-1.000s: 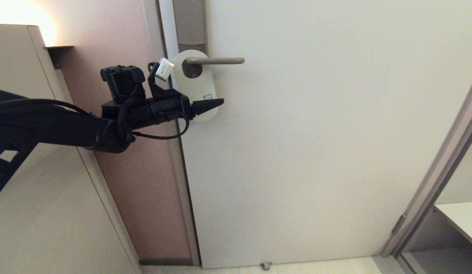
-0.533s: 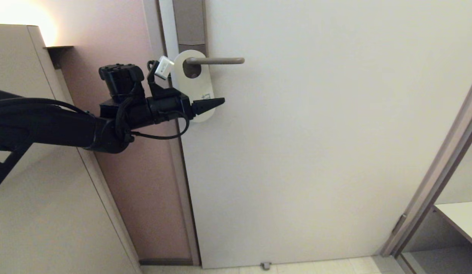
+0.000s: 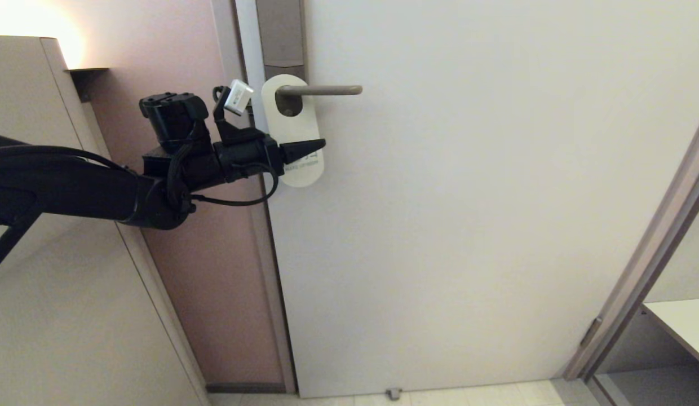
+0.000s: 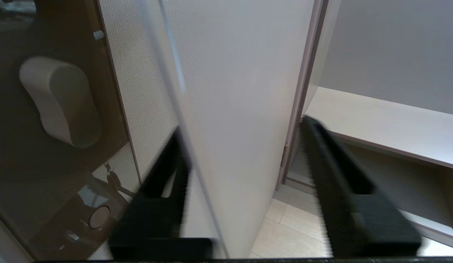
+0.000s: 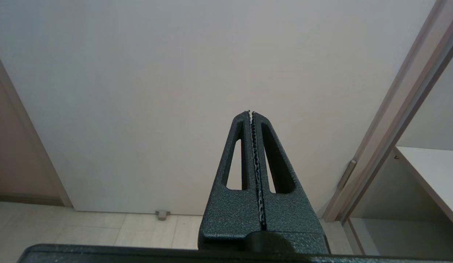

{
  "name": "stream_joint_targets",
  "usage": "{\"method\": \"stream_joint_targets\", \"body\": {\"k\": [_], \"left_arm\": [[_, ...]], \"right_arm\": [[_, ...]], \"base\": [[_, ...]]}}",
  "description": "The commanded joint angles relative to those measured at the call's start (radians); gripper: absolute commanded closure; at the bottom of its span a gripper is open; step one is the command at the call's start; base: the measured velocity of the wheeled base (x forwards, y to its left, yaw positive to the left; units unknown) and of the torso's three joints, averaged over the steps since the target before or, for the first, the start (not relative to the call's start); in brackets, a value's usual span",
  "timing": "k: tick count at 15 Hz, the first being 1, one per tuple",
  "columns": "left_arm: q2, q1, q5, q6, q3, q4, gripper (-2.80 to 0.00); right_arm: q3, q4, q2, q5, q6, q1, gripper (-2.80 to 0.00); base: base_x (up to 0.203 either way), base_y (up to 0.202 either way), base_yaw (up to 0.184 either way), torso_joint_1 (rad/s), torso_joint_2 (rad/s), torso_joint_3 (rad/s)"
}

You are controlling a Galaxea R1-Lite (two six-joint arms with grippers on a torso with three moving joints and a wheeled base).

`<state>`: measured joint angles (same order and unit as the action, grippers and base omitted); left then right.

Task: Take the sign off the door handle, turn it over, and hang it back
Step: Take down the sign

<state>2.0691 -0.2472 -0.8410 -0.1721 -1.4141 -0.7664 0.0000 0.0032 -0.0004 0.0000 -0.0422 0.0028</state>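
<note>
The sign [image 3: 290, 127] hangs by its oval hole on the door handle [image 3: 327, 89], white face out, with blue print near its lower end. The handle juts from a grey-brown backplate [image 3: 281, 34]. My left gripper [image 3: 313, 149] reaches in from the left across the sign's lower half. One black finger lies in front of the sign and the other is hidden. In the left wrist view the left gripper [image 4: 241, 126] has its fingers wide apart, with blurred pale surfaces between them; I cannot tell sign from door there. My right gripper [image 5: 250, 111] is shut and empty, low, facing the door.
The pale door [image 3: 468, 197] fills the middle. A pinkish wall panel [image 3: 214, 270] and a beige cabinet [image 3: 45, 310] stand on the left. A door frame [image 3: 648, 254] and a white shelf [image 3: 685, 324] are at the lower right. A small door stop [image 3: 393, 393] sits on the floor.
My left arm has shifted slightly left. The sign has swung and turned a little, so it looks narrower and its print shows below the finger.
</note>
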Motion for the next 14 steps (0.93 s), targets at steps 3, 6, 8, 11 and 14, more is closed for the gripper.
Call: {"method": "stream_joint_targets", "body": {"k": [3, 6, 8, 11, 14], "left_arm": [[-0.015, 0.0, 0.001, -0.001, 0.005, -0.005, 0.0], [-0.039, -0.001, 0.005, 0.003, 0.044, -0.006, 0.0], [-0.062, -0.003, 0.016, 0.003, 0.071, -0.008, 0.0], [-0.091, -0.021, 0.071, 0.005, 0.081, -0.007, 0.0], [-0.117, -0.03, 0.093, 0.005, 0.096, -0.005, 0.0]], "right_arm": [[0.0, 0.0, 0.0, 0.0, -0.002, 0.0, 0.0], [0.0, 0.0, 0.0, 0.0, -0.001, 0.0, 0.0], [0.0, 0.0, 0.0, 0.0, -0.001, 0.0, 0.0], [0.0, 0.0, 0.0, 0.0, -0.001, 0.0, 0.0], [0.0, 0.0, 0.0, 0.0, -0.001, 0.0, 0.0]], "base": [[0.0, 0.0, 0.0, 0.0, 0.0, 0.0], [0.0, 0.0, 0.0, 0.0, 0.0, 0.0], [0.0, 0.0, 0.0, 0.0, 0.0, 0.0], [0.0, 0.0, 0.0, 0.0, 0.0, 0.0], [0.0, 0.0, 0.0, 0.0, 0.0, 0.0]]}}
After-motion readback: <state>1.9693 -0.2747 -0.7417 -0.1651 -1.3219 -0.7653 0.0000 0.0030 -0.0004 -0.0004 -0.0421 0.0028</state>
